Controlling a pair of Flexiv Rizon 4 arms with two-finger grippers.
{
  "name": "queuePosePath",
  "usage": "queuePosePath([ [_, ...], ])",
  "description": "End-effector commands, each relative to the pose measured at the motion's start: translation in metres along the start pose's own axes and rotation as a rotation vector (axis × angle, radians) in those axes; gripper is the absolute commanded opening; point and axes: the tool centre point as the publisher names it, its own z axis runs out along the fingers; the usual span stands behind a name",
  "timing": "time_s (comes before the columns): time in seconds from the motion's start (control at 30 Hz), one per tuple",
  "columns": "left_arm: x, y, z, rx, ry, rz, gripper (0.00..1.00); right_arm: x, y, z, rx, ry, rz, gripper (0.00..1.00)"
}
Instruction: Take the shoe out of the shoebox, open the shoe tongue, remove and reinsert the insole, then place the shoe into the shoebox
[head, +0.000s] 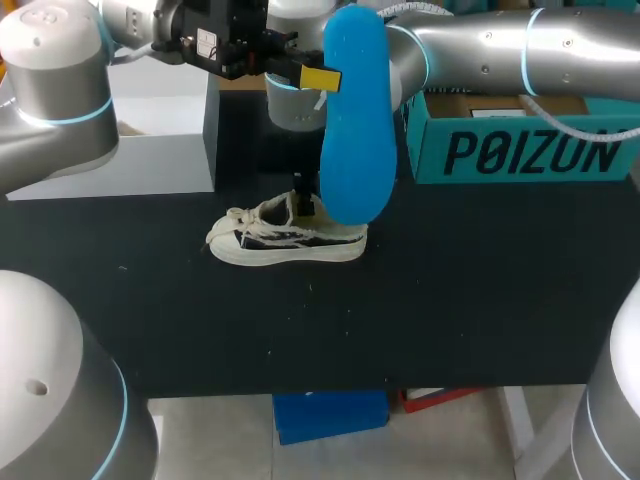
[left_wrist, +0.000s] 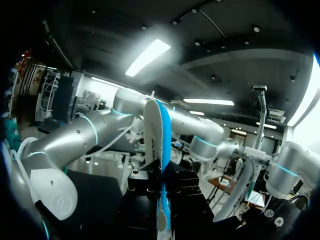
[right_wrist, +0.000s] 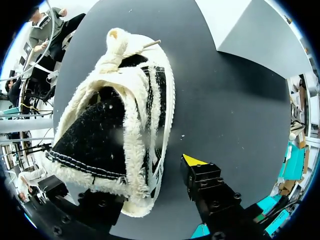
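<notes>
Your left end effector (head: 320, 78) is clamped on the blue insole (head: 356, 130), holding it upright above the sneaker (head: 285, 241) on the bench (head: 480, 310). Your right end effector (head: 303, 206) sits at the sneaker's heel, spread wide, its visible tip clear of the sole.

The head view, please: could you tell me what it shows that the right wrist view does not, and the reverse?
Only the head view shows the blue insole, held upright in the left gripper above the shoe, and the teal shoebox at the table's far right. Only the right wrist view shows the right gripper astride the shoe, with its visible yellow tip just clear of the sole. Both show the shoe standing on the black table.
</notes>
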Motion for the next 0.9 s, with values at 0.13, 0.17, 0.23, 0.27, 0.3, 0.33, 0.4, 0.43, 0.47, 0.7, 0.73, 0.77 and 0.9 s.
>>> queuePosePath([
  [0.13, 0.000, 0.001, 0.001, 0.001, -0.004, 0.002, 0.00, -0.002, 0.002, 0.002, 0.001, 0.002, 0.000, 0.00],
  [0.17, 0.000, 0.001, 0.001, 0.001, -0.004, 0.002, 0.00, -0.002, 0.002, 0.002, 0.001, 0.002, 0.000, 0.00],
  [0.23, 0.000, 0.001, 0.001, 0.001, -0.004, 0.002, 0.00, -0.002, 0.002, 0.002, 0.001, 0.002, 0.000, 0.00],
  [0.27, 0.000, 0.001, 0.001, 0.001, -0.004, 0.002, 0.00, -0.002, 0.002, 0.002, 0.001, 0.002, 0.000, 0.00],
  [0.3, 0.000, 0.001, 0.001, 0.001, -0.004, 0.002, 0.00, -0.002, 0.002, 0.002, 0.001, 0.002, 0.000, 0.00],
  [0.33, 0.000, 0.001, 0.001, 0.001, -0.004, 0.002, 0.00, -0.002, 0.002, 0.002, 0.001, 0.002, 0.000, 0.00],
  [0.4, 0.000, 0.001, 0.001, 0.001, -0.004, 0.002, 0.00, -0.002, 0.002, 0.002, 0.001, 0.002, 0.000, 0.00],
  [0.43, 0.000, 0.001, 0.001, 0.001, -0.004, 0.002, 0.00, -0.002, 0.002, 0.002, 0.001, 0.002, 0.000, 0.00],
  [0.47, 0.000, 0.001, 0.001, 0.001, -0.004, 0.002, 0.00, -0.002, 0.002, 0.002, 0.001, 0.002, 0.000, 0.00],
  [0.7, 0.000, 0.001, 0.001, 0.001, -0.004, 0.002, 0.00, -0.002, 0.002, 0.002, 0.001, 0.002, 0.000, 0.00],
  [0.73, 0.000, 0.001, 0.001, 0.001, -0.004, 0.002, 0.00, -0.001, -0.002, -0.002, -0.002, 0.005, 0.003, 0.00],
  [0.77, 0.000, 0.001, 0.001, 0.001, -0.004, 0.002, 0.00, -0.001, -0.005, -0.008, -0.007, 0.003, 0.016, 0.00],
  [0.9, 0.000, 0.001, 0.001, 0.001, -0.004, 0.002, 0.00, -0.002, -0.021, -0.040, -0.012, -0.044, 0.088, 0.00],
])
